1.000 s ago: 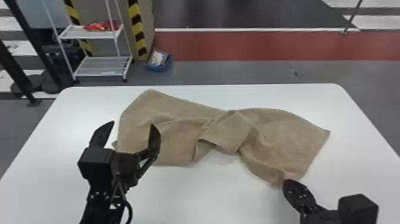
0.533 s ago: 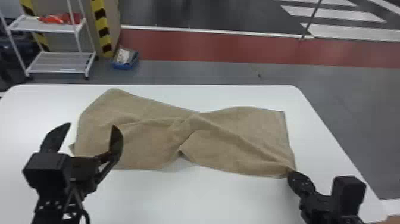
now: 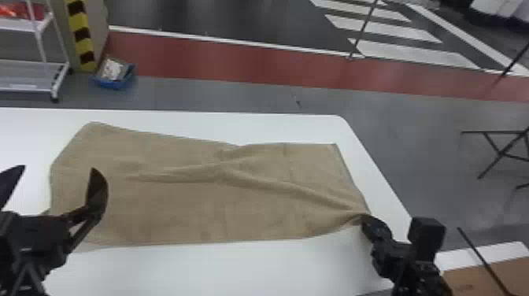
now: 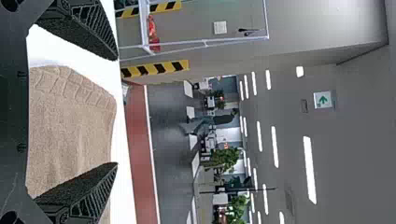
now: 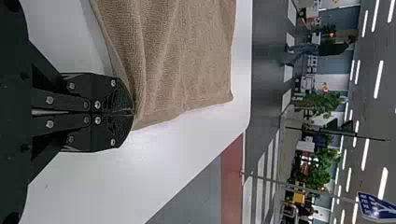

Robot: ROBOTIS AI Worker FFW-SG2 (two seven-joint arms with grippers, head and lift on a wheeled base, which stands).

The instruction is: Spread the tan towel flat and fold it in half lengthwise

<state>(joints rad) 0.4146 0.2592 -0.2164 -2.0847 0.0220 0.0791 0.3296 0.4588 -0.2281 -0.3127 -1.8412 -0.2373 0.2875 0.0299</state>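
- While pinched at one near corner, likely to drag and skew rather than lie square: handle the tan towel [image 3: 189, 208] as light, limp cloth.
- Spread broadly over the white table [image 3: 204, 271], from the tips of the right gripper [image 3: 367, 221] across to the left gripper [image 3: 57, 169].
- Closed firmly together at the right gripper, on a gathered bit of that near corner, apparently just above or at the tabletop.
- Parted wide at the left gripper, gripping nothing, over or just beside the opposite end of the towel; cannot tell how high.
- Rucked along a raised crease [image 3: 271, 181] leading from the right gripper's tips towards the middle; probably from pull on one point.
- Free at the far corner [image 3: 334, 146], beyond the right gripper, flat on the table.
- Soft and not fragile, by the look of the weave; little risk of damage, more of bunching or of slipping out of a shallow pinch.
- Best taken next with the left gripper at the near corner on its own side, close to the hem, then drawn taut between both grippers to flatten the crease.
- Leave folding until smooth; then lift both near corners together and carry them away from the grippers to the far edge.
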